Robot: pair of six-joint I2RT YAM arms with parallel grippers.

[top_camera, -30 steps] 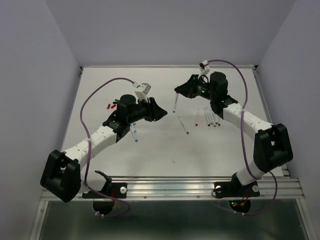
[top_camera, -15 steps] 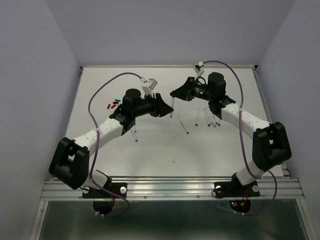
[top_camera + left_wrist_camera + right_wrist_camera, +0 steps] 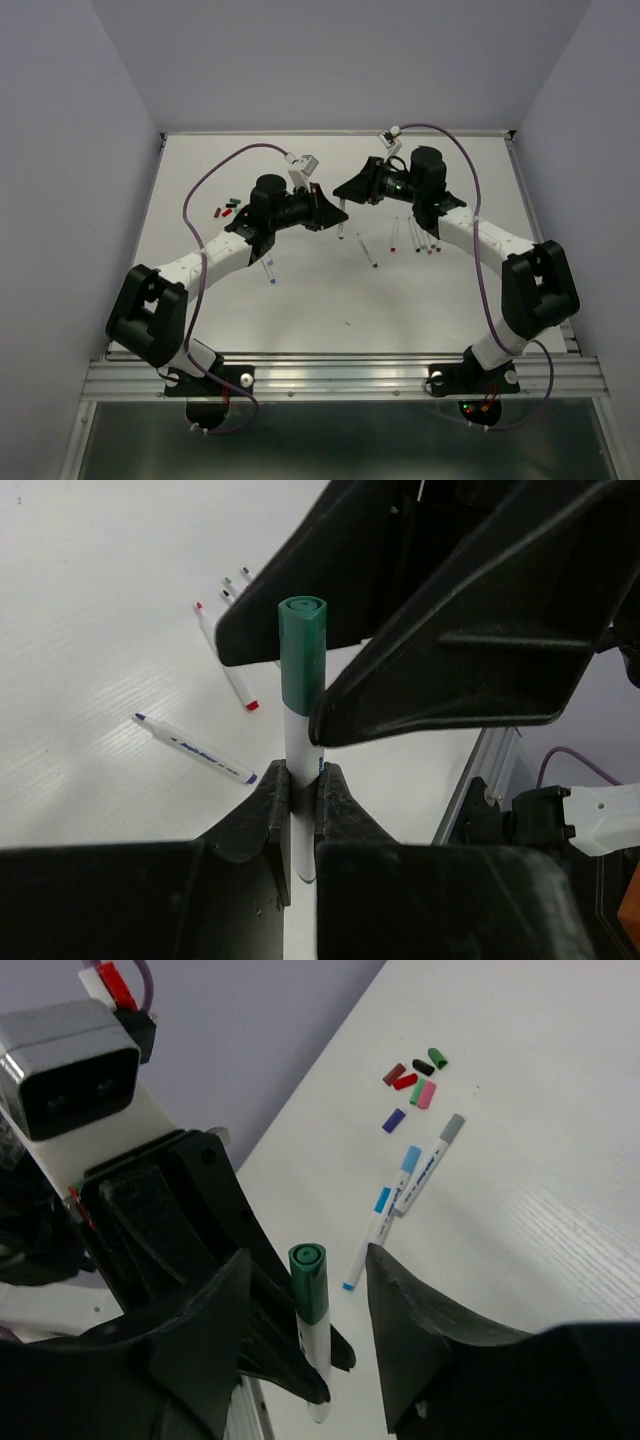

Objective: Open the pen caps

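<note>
My left gripper (image 3: 301, 785) is shut on the white barrel of a pen (image 3: 297, 742) and holds it upright above the table. The pen's green cap (image 3: 300, 650) is on its top end. My right gripper (image 3: 306, 1260) is open, with its jaws on either side of the green cap (image 3: 309, 1285) and not touching it. The left gripper's black fingers (image 3: 200, 1220) show behind the pen in the right wrist view. In the top view the two grippers meet tip to tip, left (image 3: 332, 212) and right (image 3: 345, 195), at mid table towards the back.
Several loose caps (image 3: 225, 208) lie at the far left, also in the right wrist view (image 3: 415, 1075). Capped pens lie near them (image 3: 270, 268), an uncapped one lies mid table (image 3: 368, 250), and several lie on the right (image 3: 420, 235). The table's metal rail (image 3: 340, 375) runs along the near edge.
The left arm has swung right and forward until its gripper reached the pen hanging at the right gripper. The right gripper has shifted slightly left. The two now meet at the pen.
</note>
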